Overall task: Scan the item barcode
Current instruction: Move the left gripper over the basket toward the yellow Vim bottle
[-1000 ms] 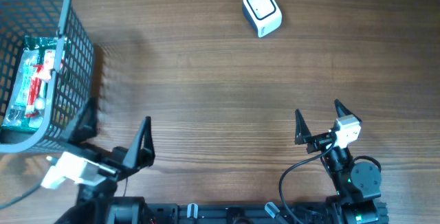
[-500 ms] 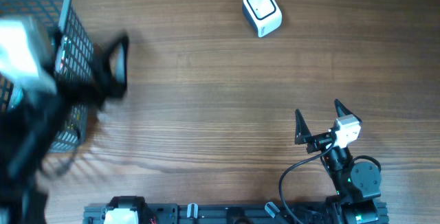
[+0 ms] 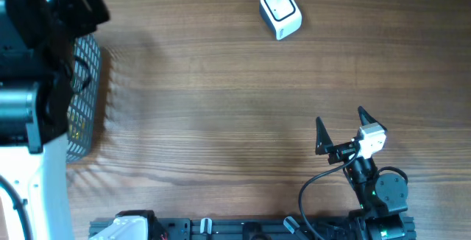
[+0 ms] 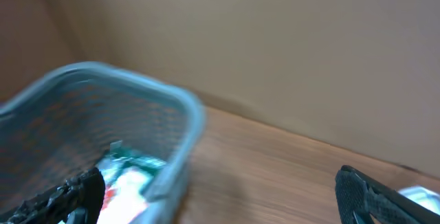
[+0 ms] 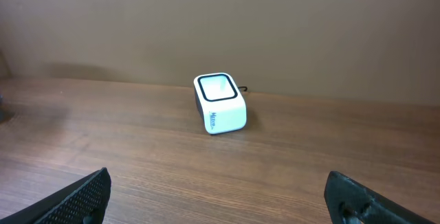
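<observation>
left pincer (image 4: pixel 220 193) stood wide open and empty over the basket (image 4: pixel 185 110), with only its two dark fingertips showing at the bottom corners of a blurred wrist view. from overhead the left arm (image 3: pixel 29 85) covered most of the basket, leaving just a strip of its mesh side visible. inside the basket lay the item (image 4: pixel 127 169), a green, white and red packet, half hidden behind the rounded grey-blue rim; its barcode could not be made out. right pincer (image 3: pixel 341 118), also spread open and holding nothing, sat far to the right of the basket. the scanner (image 3: pixel 280 12), a white rounded box with a dark-framed window, rested on the wood-grain table (image 3: pixel 221 100), well apart from the basket.
</observation>
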Available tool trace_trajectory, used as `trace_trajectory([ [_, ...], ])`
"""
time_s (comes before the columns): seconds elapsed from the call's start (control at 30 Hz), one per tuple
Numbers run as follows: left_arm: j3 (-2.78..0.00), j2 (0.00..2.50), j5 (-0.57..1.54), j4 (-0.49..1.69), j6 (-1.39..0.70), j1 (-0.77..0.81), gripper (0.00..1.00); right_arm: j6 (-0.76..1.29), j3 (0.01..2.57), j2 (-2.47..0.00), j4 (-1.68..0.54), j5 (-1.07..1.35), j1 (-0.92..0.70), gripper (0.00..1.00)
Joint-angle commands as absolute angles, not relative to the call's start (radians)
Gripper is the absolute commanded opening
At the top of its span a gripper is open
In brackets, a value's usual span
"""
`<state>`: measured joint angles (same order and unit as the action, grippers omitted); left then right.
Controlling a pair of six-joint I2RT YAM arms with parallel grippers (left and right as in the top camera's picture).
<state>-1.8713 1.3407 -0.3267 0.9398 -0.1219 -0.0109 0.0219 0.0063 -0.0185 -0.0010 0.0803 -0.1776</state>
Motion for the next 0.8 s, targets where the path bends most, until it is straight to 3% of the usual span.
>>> trace_trajectory([
  [0.0, -1.887, 1.374, -0.443, 0.970, -0.178, -0.113, 1.00, 0.028, 0.006, -0.016, 0.001, 0.067, -0.173, 1.00],
  [0.4, -1.884, 1.461, -0.250, 1.063, -0.309, -0.483, 1.00, 0.028, 0.006, -0.016, 0.001, 0.067, -0.173, 1.00],
  [0.77, -1.883, 1.593, -0.251, 1.184, -0.349, -0.581, 1.00, 0.028, 0.006, -0.016, 0.001, 0.067, -0.173, 1.00],
])
